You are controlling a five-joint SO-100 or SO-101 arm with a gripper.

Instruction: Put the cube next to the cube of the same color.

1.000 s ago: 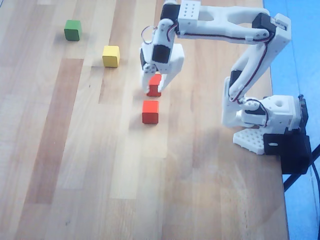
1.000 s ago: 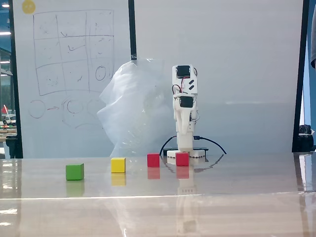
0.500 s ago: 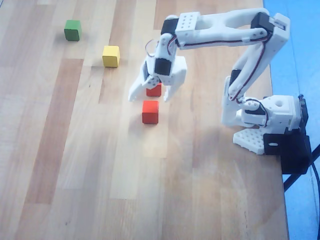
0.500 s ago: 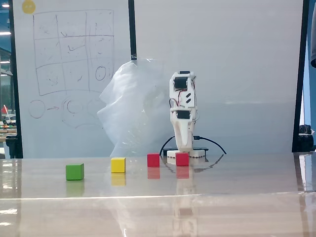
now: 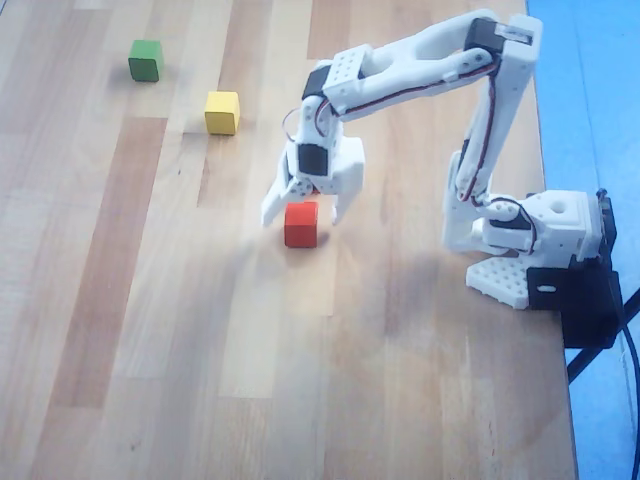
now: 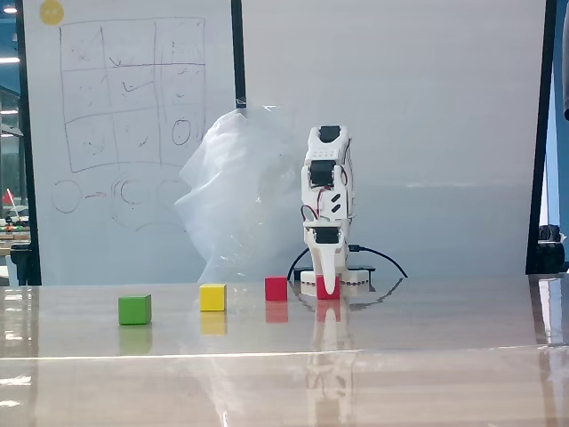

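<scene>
since the earlier frames the hand (image 5: 298, 213) has been lowered toward the nearer red cube, and the farther cube is now hidden beneath it in the overhead view. its fingers are spread wide and nothing is held. the cube (image 5: 301, 224) lies on the bench (image 5: 150, 330) just between the fingertips, seemingly so it can be gripped. the cube of the same color (image 6: 276, 288) is seen in the fixed view, left of the hand.
</scene>
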